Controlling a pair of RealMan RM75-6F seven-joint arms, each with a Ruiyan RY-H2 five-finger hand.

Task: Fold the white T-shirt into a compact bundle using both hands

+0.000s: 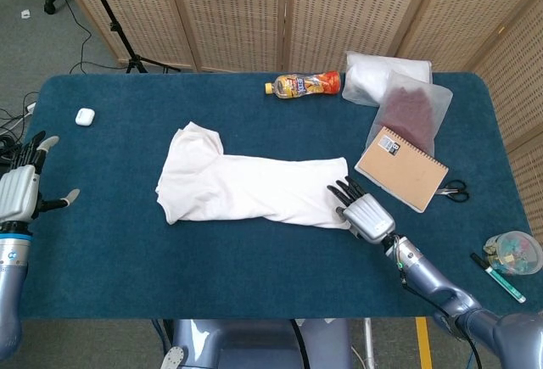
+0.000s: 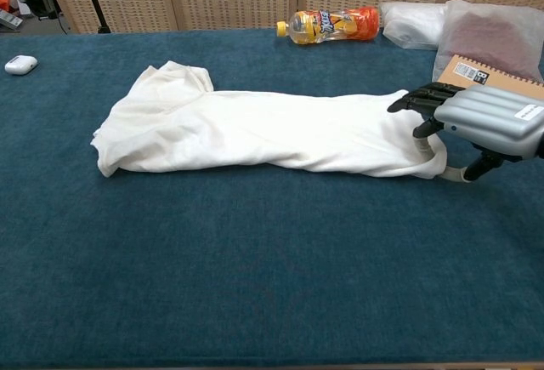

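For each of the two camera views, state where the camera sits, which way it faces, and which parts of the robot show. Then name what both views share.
Head view: high above the table's near edge, looking steeply down; shows the left hand off the table's left end and the right hand with its forearm.
Chest view: low at the near edge, looking across the table toward the screens; only the right hand.
Shared: white T-shirt, bottle, notebook.

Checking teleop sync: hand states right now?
Left hand: open, fingers spread, holding nothing, off the table's left edge.
Right hand: at the white T-shirt hem; closing, pinching the fabric between thumb and fingers.
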